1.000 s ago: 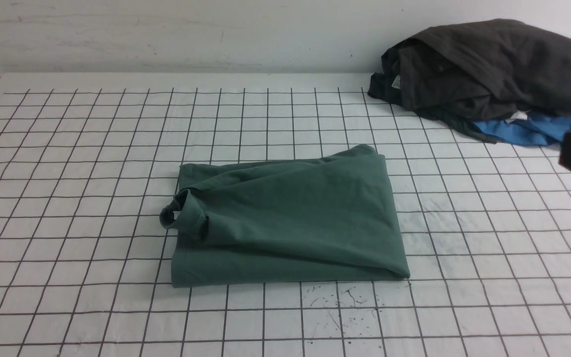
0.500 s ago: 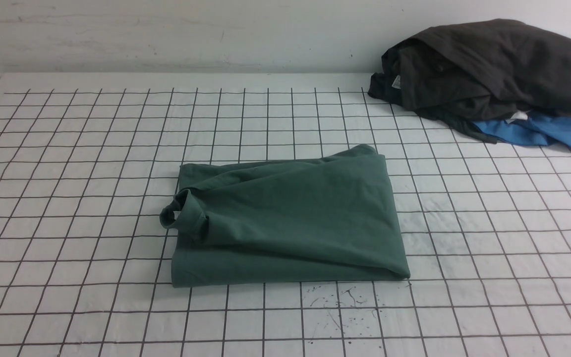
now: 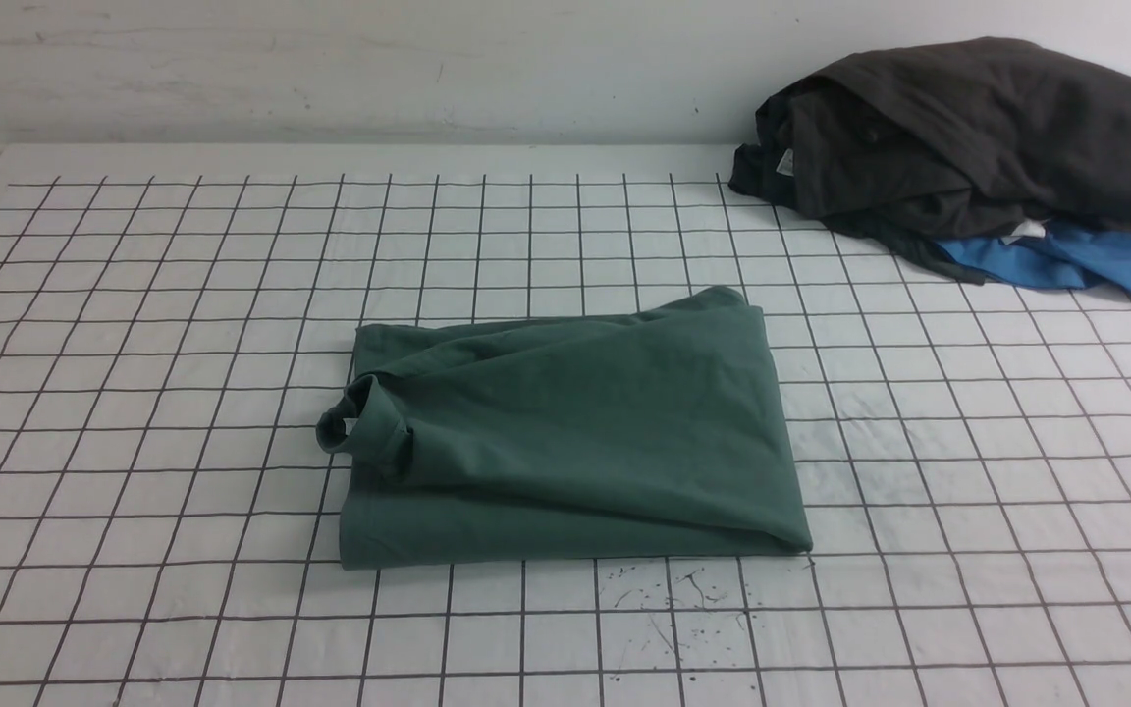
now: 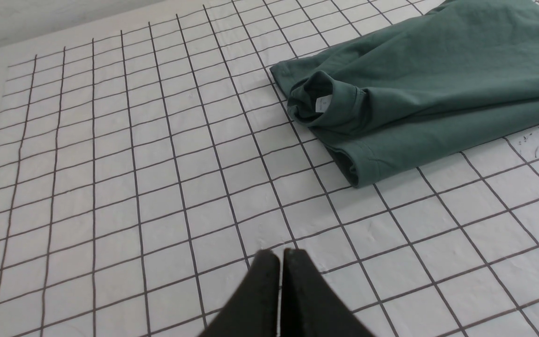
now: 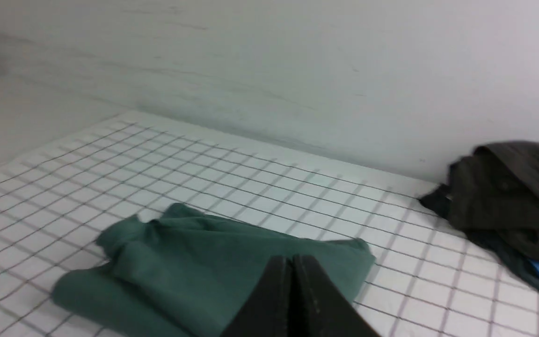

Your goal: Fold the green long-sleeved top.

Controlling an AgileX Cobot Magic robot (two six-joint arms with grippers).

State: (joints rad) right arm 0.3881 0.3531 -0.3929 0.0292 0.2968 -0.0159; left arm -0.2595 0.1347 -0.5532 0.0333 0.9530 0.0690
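The green long-sleeved top lies folded into a compact rectangle in the middle of the gridded table, its collar rolled open at the left side. It also shows in the left wrist view as the top and in the right wrist view as the top. Neither arm appears in the front view. My left gripper is shut and empty, above bare grid well short of the top. My right gripper is shut and empty, raised off the table, with the top behind its tips.
A dark charcoal-grey garment is piled at the back right corner over a bright blue garment. The white gridded table cover ends at a pale wall behind. Small dark specks mark the grid in front of the top.
The right arm, seen at the front view's right edge, dropped lower and then left that view altogether. The top has not moved.
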